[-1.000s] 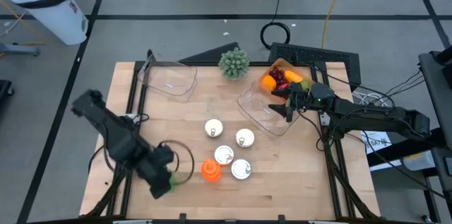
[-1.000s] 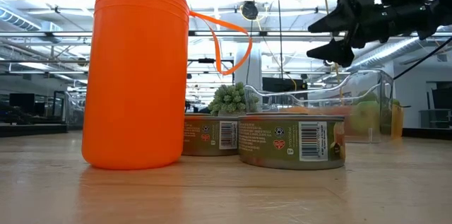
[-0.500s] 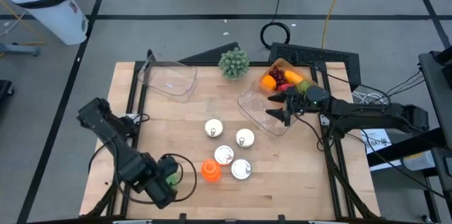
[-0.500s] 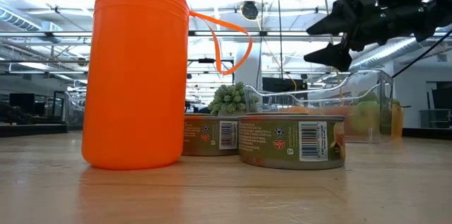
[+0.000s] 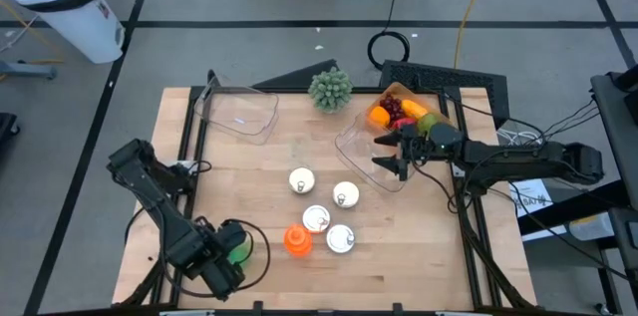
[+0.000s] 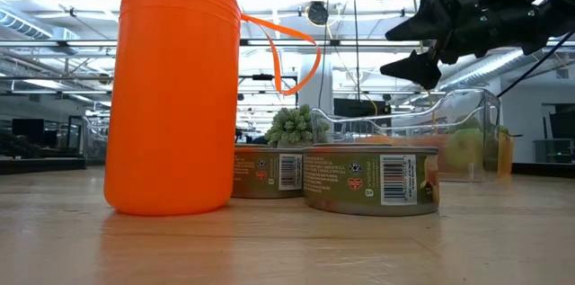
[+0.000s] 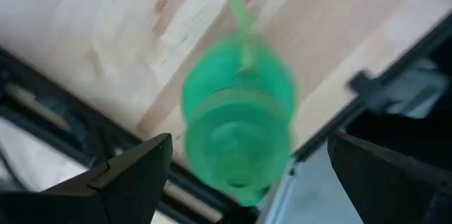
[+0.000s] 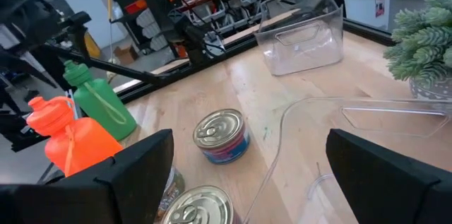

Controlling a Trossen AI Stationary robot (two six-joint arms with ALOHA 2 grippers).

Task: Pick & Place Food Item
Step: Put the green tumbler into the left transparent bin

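Food items, an orange, dark grapes and green fruit [image 5: 399, 112], lie in a tray at the far right. Several tins [image 5: 316, 219] stand on their bases mid-table beside an orange bottle [image 5: 296, 241]. My left gripper [image 5: 227, 255] points down, open, over an upright green bottle [image 7: 236, 136] near the table's near edge; its fingers stand on either side of the bottle without touching it. My right gripper [image 5: 389, 162] is open and level, hovering above a clear bin [image 5: 371, 157] next to the tray.
A second clear bin [image 5: 239, 109] sits at the far left, and a green plant [image 5: 330, 89] at the far middle. In the low view the orange bottle [image 6: 171, 96] and tins [image 6: 368, 182] fill the foreground. Bare wood lies at the near right.
My left gripper has sunk and shifted toward the near edge, settling over the green bottle, still open. My right gripper has drifted a little toward the table's left, above the clear bin, staying open. Nothing on the table has moved.
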